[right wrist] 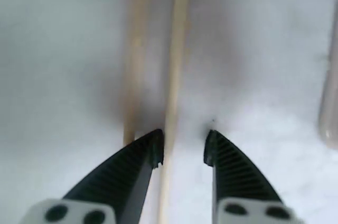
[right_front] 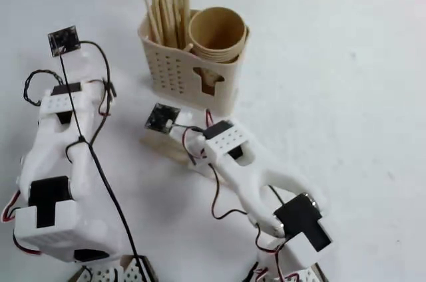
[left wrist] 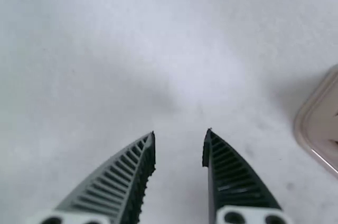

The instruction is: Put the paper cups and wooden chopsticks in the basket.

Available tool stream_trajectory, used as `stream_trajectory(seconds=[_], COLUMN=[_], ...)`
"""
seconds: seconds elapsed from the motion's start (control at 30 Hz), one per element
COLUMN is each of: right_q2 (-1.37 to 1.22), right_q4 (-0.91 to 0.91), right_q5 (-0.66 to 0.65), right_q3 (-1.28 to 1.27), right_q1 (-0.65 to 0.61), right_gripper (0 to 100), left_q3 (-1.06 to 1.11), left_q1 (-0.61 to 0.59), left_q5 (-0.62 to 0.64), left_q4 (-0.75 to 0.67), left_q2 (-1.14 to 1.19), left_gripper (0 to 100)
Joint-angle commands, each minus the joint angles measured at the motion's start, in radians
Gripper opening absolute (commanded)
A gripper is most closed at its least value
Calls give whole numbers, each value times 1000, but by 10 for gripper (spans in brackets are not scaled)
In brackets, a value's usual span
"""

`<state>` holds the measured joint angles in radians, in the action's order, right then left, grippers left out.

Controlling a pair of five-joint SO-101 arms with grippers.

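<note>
A cream slotted basket (right_front: 193, 72) stands at the back middle of the table. Inside it are a bundle of upright wooden chopsticks (right_front: 170, 12) and a stack of paper cups (right_front: 217, 32). Two more chopsticks (right wrist: 176, 49) lie side by side on the table just in front of the basket. My right gripper (right wrist: 184, 139) is open low over them. One stick runs between its fingers, close to one fingertip (right wrist: 153, 147); the other stick (right wrist: 136, 55) lies just outside. My left gripper (left wrist: 179, 137) is open over bare table, holding nothing.
The table is white. The left arm (right_front: 60, 149) sits at the left, the right arm (right_front: 253, 175) in the middle front, with cables trailing from both. The basket's corner (left wrist: 319, 129) shows beside the left gripper, and its edge (right wrist: 330, 92) beside the right gripper.
</note>
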<state>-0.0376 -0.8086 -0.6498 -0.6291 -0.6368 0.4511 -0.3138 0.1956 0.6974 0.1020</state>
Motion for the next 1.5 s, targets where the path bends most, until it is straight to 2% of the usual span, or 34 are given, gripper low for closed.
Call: stream_trajectory(seconds=[0.0,0.13,0.2,0.3,0.43,0.6,0.77,0.97,1.3,1.47], right_q2=[-42,-44,2,127,349,613,707,536,-1,-234], right_q4=[39,33,5,-54,-139,-236,-280,-196,94,119], right_q5=[-12,-9,60,149,198,235,288,356,302,304], right_q3=[8,26,41,57,58,112,353,758,1341,1614], right_q1=[15,19,38,71,84,22,-35,-39,-33,-21], right_gripper=[108,50,10,15,16,16,16,16,17,21], left_q3=[-9,-9,-9,-9,-9,-9,-11,-11,-8,-8], left_q1=[-7,-7,-7,-7,-7,-7,-7,-7,-5,-5], left_q5=[-14,-14,-14,-14,-14,-14,-14,-14,-14,-14], left_q4=[-32,-32,-32,-32,-32,-32,-32,-32,-32,-32], left_q2=[-27,-27,-27,-27,-27,-27,-27,-27,-27,-27], left_gripper=[165,165,165,165,165,165,165,165,165,165])
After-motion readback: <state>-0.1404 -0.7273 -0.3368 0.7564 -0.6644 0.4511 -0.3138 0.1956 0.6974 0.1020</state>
